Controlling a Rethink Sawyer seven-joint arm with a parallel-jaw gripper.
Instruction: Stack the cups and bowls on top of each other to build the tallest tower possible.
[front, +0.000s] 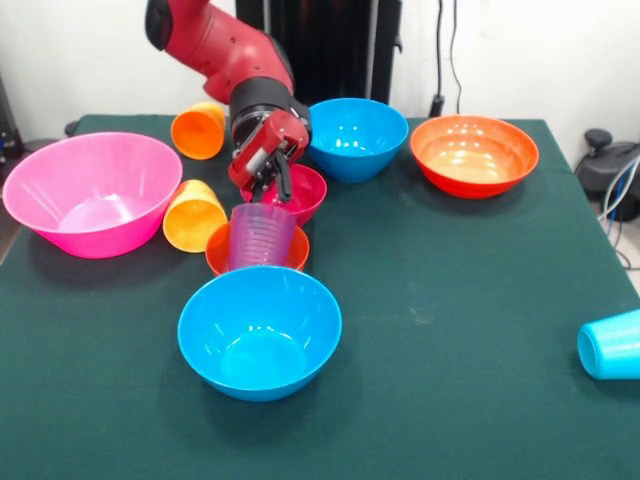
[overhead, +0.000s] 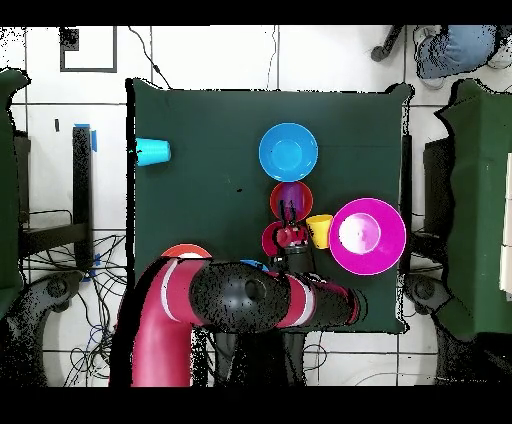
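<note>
A translucent purple cup (front: 262, 235) stands upright in the small orange bowl (front: 222, 254), which sits mid-table; the pair also shows in the overhead view (overhead: 291, 198). My gripper (front: 268, 186) hangs just above the cup's rim, open and holding nothing, in front of the small magenta bowl (front: 305, 190). It also shows from overhead (overhead: 290, 214). A blue bowl (front: 260, 330) sits just in front of the stack. A yellow-orange cup (front: 193, 215) and an orange cup (front: 200, 130) lie on their sides at the left.
The large pink bowl (front: 90, 195) stands at the left. A second blue bowl (front: 355, 135) and the wide orange-red bowl (front: 473, 155) stand at the back. A light blue cup (front: 610, 345) lies at the right edge. My arm covers the back bowls from overhead.
</note>
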